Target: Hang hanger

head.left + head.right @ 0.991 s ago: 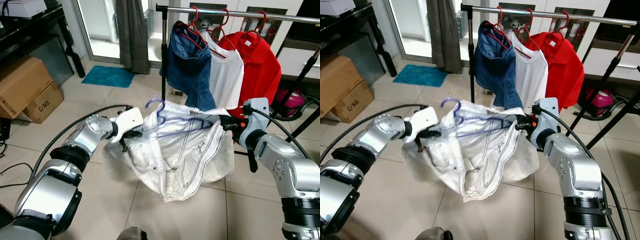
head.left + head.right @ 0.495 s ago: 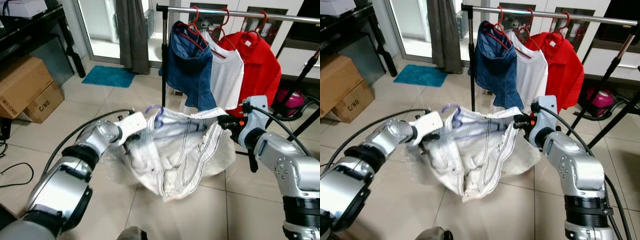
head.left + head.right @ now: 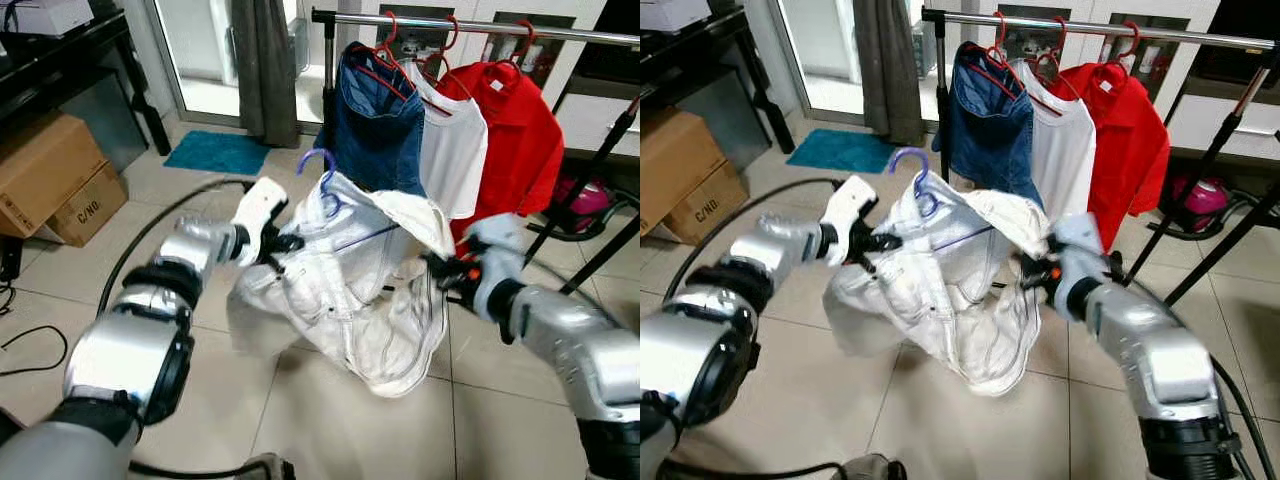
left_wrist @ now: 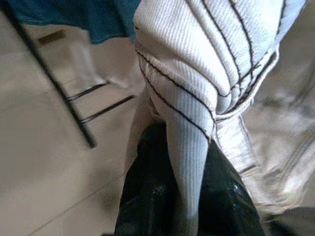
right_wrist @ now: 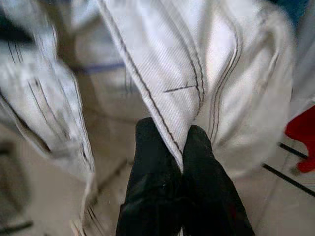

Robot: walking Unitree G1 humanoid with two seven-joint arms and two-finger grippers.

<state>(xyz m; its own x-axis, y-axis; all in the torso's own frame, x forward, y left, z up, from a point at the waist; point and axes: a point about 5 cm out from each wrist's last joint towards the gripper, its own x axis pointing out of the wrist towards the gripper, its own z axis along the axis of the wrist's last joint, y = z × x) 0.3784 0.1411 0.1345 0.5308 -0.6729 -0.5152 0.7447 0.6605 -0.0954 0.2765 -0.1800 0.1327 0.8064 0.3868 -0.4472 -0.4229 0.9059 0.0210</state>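
Tiled floor [image 3: 300,420], clothes rail [image 3: 470,25] crowded with denim, white and red garments, both left gripper [image 3: 283,243] and right gripper [image 3: 440,268] pinching white garment [image 3: 350,290] on purple hanger [image 3: 322,165] below it

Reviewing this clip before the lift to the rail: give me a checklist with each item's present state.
1. Left end effector pinching the white garment: ok.
2. Right end effector pinching the garment's other side: ok.
3. Purple hanger hook upright above the garment: ok.
4. Hook on the rail: not ok, it is below it.
5. Hanger seated squarely inside the garment: cannot tell.
6. Free rail left of the denim garment: ok.
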